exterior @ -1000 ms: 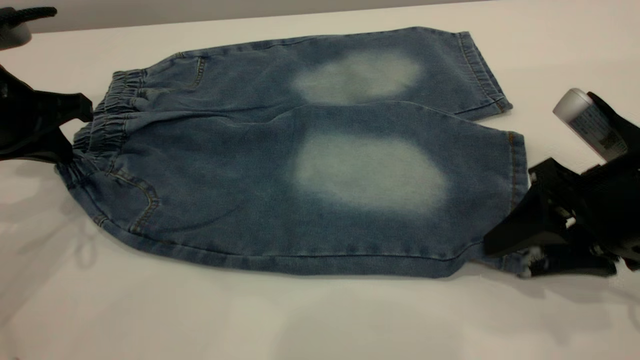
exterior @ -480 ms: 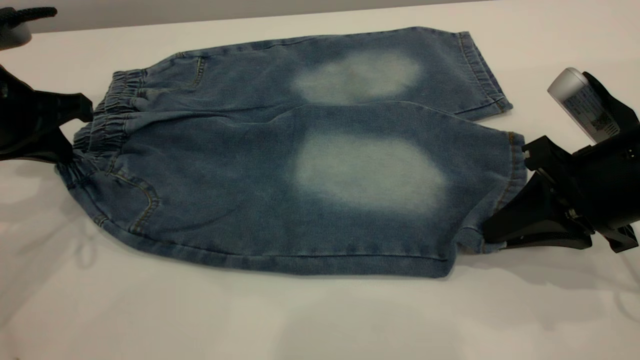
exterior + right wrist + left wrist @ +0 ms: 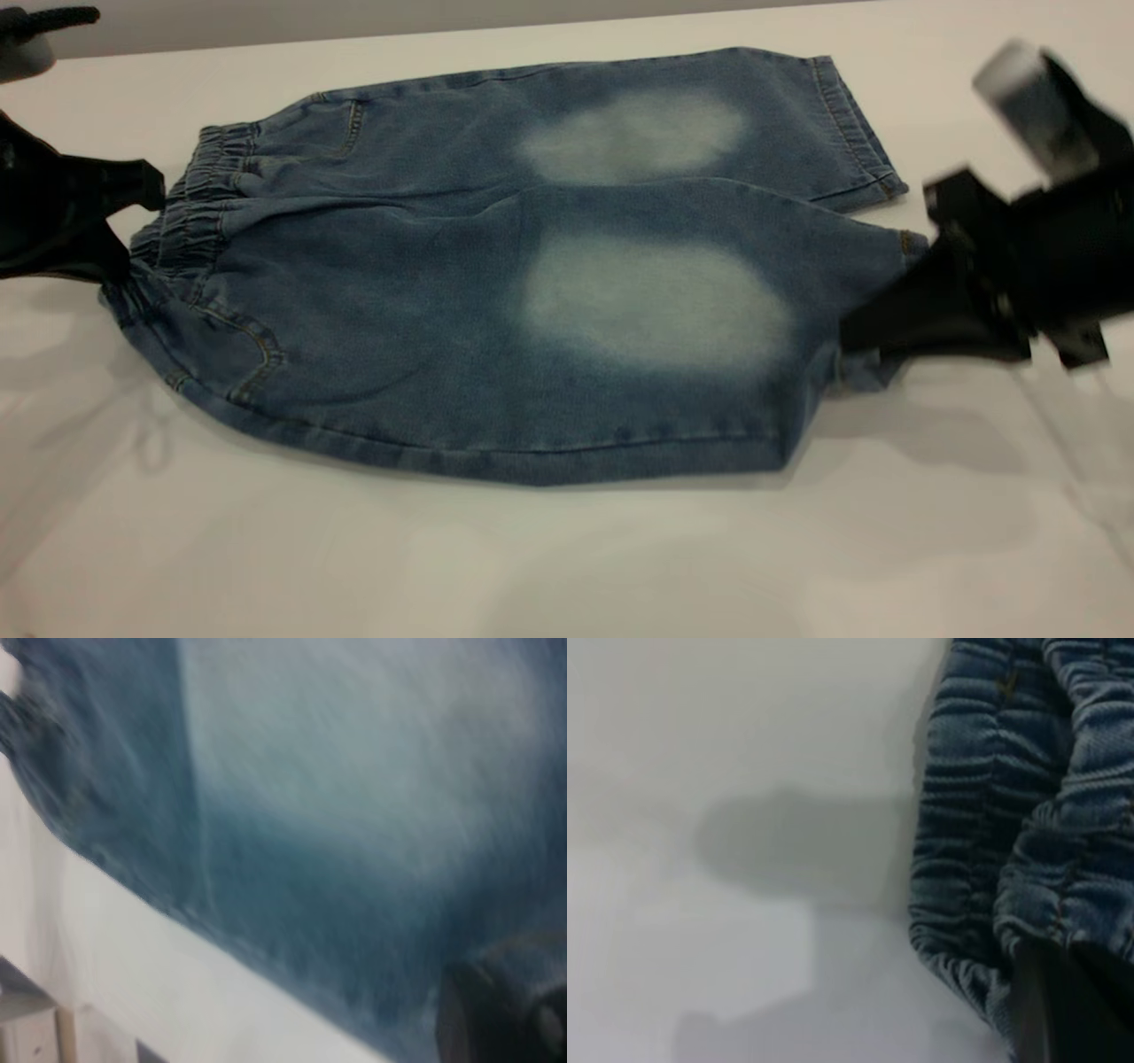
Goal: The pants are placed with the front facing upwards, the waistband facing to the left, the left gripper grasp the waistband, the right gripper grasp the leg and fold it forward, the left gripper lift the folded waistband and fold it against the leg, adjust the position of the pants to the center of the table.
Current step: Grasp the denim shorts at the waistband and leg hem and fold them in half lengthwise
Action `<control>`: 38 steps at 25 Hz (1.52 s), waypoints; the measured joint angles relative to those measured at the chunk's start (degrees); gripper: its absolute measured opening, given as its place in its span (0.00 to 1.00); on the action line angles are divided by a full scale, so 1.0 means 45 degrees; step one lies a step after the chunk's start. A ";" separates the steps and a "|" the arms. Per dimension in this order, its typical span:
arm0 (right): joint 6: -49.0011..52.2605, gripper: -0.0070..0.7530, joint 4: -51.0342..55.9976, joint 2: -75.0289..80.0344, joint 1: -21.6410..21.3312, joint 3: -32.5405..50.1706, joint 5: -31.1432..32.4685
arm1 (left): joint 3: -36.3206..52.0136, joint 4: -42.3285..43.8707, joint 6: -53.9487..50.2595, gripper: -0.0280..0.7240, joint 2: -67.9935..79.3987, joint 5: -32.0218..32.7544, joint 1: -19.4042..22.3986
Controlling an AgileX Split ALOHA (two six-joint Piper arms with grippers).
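The pants (image 3: 496,283) lie front up on the white desk (image 3: 532,567), waistband (image 3: 190,213) to the left and legs to the right, a pale faded patch on each leg.

At the far left the left gripper (image 3: 120,235) sits at the near end of the waistband, its black jaws clenched on the gathered denim; the fabric puckers toward the tips there. The rest of the waistband runs back from it, flat on the desk.

At the right, the right gripper (image 3: 864,337) meets the hem corner of the near leg (image 3: 656,337). Its jaws are closed on that corner, and the hem there is bunched and raised off the desk, with a shadow beneath. The far leg (image 3: 638,133) lies flat, not held by either gripper. The grey-white cylinder (image 3: 1028,102) on the right gripper's body is blurred.

The left wrist view shows what the exterior view cannot: the ruched folds of the waistband (image 3: 1010,815) up close, doubled over, with a dark finger (image 3: 1063,1010) pressed against the lower edge and bare desk (image 3: 700,744) beside it. The right wrist view is blurred; it shows the leg (image 3: 354,815) filling most of the frame, its faded patch, desk (image 3: 133,974) along one edge and a dark gripper part (image 3: 505,1010) in the corner against the denim.
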 joint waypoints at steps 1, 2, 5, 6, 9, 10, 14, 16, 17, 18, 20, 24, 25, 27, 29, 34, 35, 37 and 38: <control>0.0000 0.03 0.0000 -0.0203 0.0000 -0.0179 0.0000 | -0.0062 0.0000 0.0000 0.09 -0.0085 0.0000 0.0000; 0.0000 0.03 0.0000 -0.0381 0.0000 -0.0346 0.0000 | -0.0121 0.0000 0.0000 0.09 -0.0171 -0.0080 0.0000; 0.0000 0.03 0.0013 -0.0548 0.0000 -0.1011 0.0000 | -0.0468 0.0220 0.0000 0.09 -0.0367 -0.0114 0.0000; 0.0000 0.03 -0.0072 -0.0560 0.0000 -0.1263 -0.0013 | -0.0603 0.0331 0.0000 0.09 -0.0385 -0.0114 0.0000; 0.0015 0.03 -0.0574 -0.0573 0.0000 -0.1992 -0.0013 | -0.0986 0.0331 0.0000 0.09 -0.0392 -0.0097 0.0000; 0.0181 0.03 -0.0686 -0.0573 0.0000 -0.2245 -0.0013 | -0.1122 0.0319 0.0000 0.09 -0.0392 -0.0097 0.0000; 0.0801 0.03 -0.1034 -0.0586 0.0000 -0.3202 -0.0024 | -0.1566 0.0309 0.0000 0.09 -0.0392 -0.0110 0.0000; 0.1059 0.03 -0.1228 -0.0662 0.0000 -0.3639 -0.0128 | -0.1722 0.0286 0.0000 0.09 -0.0392 -0.0159 0.0000; 0.1243 0.03 -0.1322 -0.0740 0.0000 -0.3872 -0.0245 | -0.1815 0.0286 0.0000 0.09 -0.0392 -0.0164 0.0000; 0.1435 0.03 -0.1499 -0.0814 0.0000 -0.4105 -0.0381 | -0.1888 0.0286 0.0000 0.09 -0.0392 -0.0209 -0.0054; 0.1863 0.03 -0.1931 -0.1043 0.0000 -0.4495 -0.0790 | -0.2035 0.0286 0.0000 0.09 -0.0401 -0.0398 -0.0177; 0.2878 0.03 -0.3000 -0.1537 0.0000 -0.5221 -0.1245 | -0.2421 0.0286 0.0000 0.09 -0.0401 -0.0644 -0.0448; 0.3173 0.03 -0.3271 -0.1622 0.0000 -0.5421 -0.1260 | -0.2547 0.0286 0.0000 0.09 -0.0401 -0.0633 -0.0536; 0.3695 0.03 -0.3860 -0.1634 0.0000 -0.5800 -0.1271 | -0.2813 0.0299 0.0000 0.09 -0.0401 -0.0667 -0.0591; 0.4148 0.03 -0.4428 -0.1623 0.0000 -0.6137 -0.1326 | -0.3096 0.0299 0.0000 0.09 -0.0401 -0.0689 -0.0667; 0.4470 0.03 -0.5177 -0.1533 0.0000 -0.6829 -0.1465 | -0.3786 0.0330 0.0000 0.09 -0.0374 -0.0705 -0.0824; 0.4482 0.03 -0.5177 -0.1500 0.0000 -0.6980 -0.1465 | -0.3927 0.0346 0.0040 0.09 -0.0374 -0.0693 -0.0836; 0.4482 0.03 -0.5331 -0.1324 0.0000 -0.7267 -0.1465 | -0.4200 0.0373 0.0177 0.09 -0.0358 -0.0734 -0.0836; 0.4482 0.03 -0.5425 -0.1208 0.0000 -0.7437 -0.1451 | -0.4348 0.0373 0.0243 0.09 -0.0358 -0.0750 -0.0836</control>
